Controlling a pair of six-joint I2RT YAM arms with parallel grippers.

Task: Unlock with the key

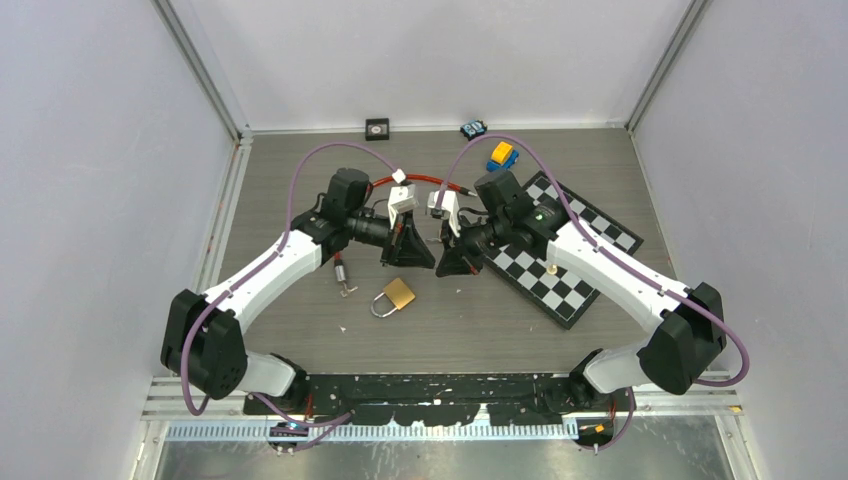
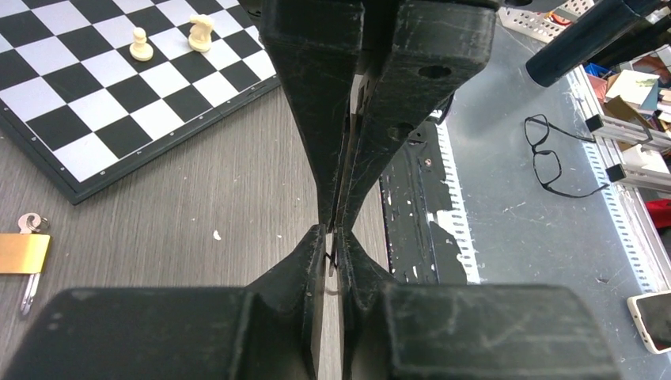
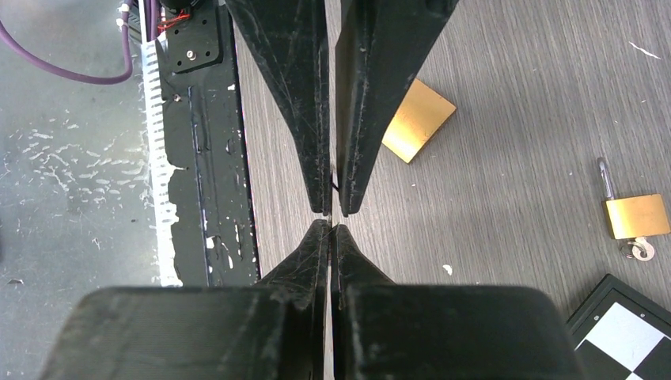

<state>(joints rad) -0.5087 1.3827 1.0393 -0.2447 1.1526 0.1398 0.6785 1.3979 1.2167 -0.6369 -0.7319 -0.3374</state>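
— Where is the silver key (image 3: pixel 639 249) sitting?
— In a brass padlock (image 3: pixel 637 215) on the grey wooden table (image 3: pixel 514 95). Black right gripper (image 3: pixel 331 227) is pressing shut; left gripper (image 2: pixel 333 233) fingers are standing narrow, grip unclear.

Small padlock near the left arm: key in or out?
In, by the look of it: the right wrist view shows the key head tight against the brass body of the small padlock, opposite its shackle.
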